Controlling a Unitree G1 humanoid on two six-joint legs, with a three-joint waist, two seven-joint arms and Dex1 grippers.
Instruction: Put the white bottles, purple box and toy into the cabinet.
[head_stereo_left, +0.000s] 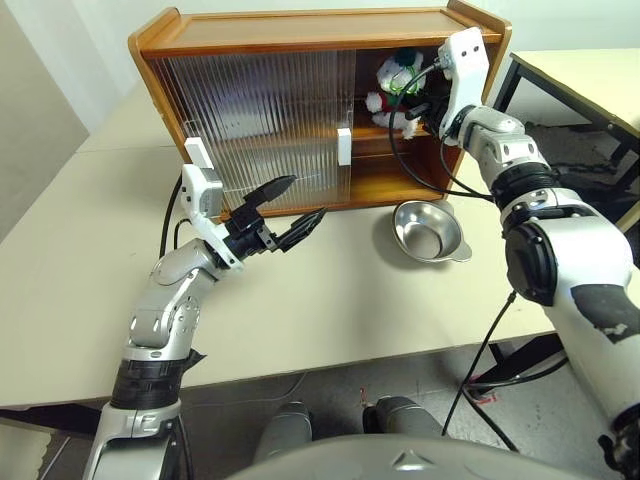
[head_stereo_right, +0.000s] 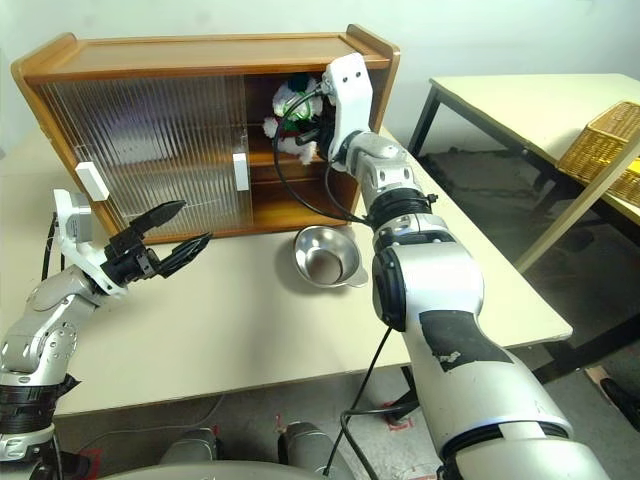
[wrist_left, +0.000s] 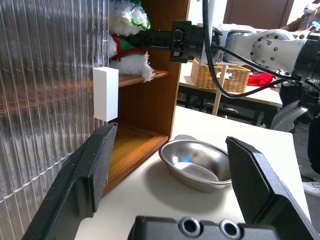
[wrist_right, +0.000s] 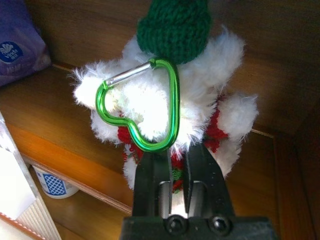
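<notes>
- Right gripper (wrist_right: 176, 165) reaches into the cabinet (head_stereo_left: 300, 30), fingers nearly closed on the toy's (wrist_right: 165, 100) red scarf on the upper shelf.
- Left gripper (head_stereo_left: 290, 212) hovers wide open, empty, before the sliding doors.
- Purple box (wrist_right: 20, 50) lies beside the toy; a bottle (wrist_right: 52, 186) sits on the shelf below.
- Bowl (head_stereo_left: 430, 232) on table.

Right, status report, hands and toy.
Right hand inside the cabinet, fingers nearly shut at the toy on the upper shelf. Left hand open, empty, hovering over the table. Bowl empty. Nothing blocking.
</notes>
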